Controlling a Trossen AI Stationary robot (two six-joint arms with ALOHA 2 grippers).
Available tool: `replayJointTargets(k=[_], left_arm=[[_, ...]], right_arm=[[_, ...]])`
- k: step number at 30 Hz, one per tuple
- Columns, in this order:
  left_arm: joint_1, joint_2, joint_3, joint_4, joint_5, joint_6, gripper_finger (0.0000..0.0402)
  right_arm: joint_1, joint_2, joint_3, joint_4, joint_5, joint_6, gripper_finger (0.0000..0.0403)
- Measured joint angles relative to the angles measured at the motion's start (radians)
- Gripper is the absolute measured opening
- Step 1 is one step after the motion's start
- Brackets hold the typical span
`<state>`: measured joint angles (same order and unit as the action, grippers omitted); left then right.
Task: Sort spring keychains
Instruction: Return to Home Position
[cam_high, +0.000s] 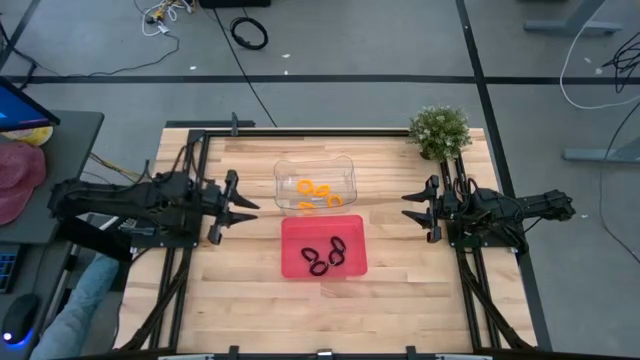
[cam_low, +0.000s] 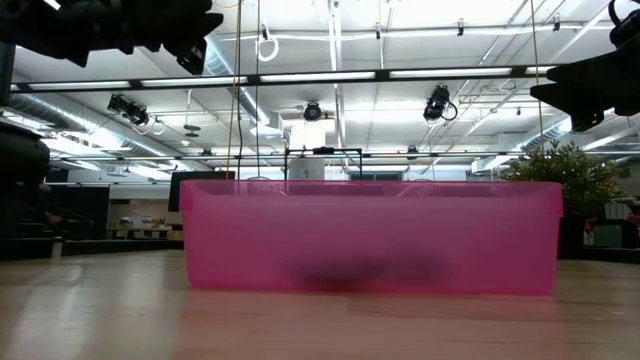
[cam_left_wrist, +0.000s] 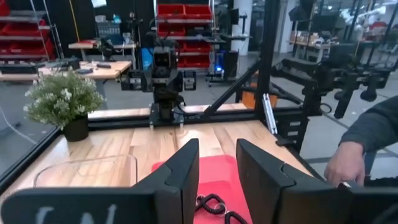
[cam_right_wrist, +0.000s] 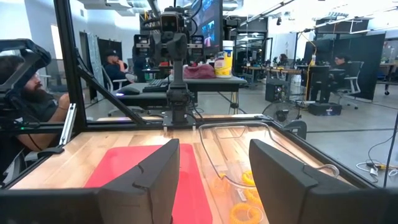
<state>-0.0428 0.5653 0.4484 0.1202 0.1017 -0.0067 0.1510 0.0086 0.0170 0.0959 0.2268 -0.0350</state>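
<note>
High view puts orange spring keychains (cam_high: 318, 193) in the clear bin (cam_high: 283, 170) and black spring keychains (cam_high: 328, 255) in the red tray (cam_high: 295, 268), so left gripper (cam_high: 244, 209) and right gripper (cam_high: 407, 206), both spread empty, should retract level, clear of either rim.

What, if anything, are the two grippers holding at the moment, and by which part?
Nothing is held. The left gripper and the right gripper are both open and empty, one on either side of the red tray.
</note>
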Motion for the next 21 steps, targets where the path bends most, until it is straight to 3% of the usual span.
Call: replayJointTargets(k=[21], left_arm=[[-0.047, -0.173, 0.000, -0.061, -0.002, 0.026, 0.0112]], right_arm=[[0.000, 0.000, 0.000, 0.000, 0.000, 0.000, 0.0198]])
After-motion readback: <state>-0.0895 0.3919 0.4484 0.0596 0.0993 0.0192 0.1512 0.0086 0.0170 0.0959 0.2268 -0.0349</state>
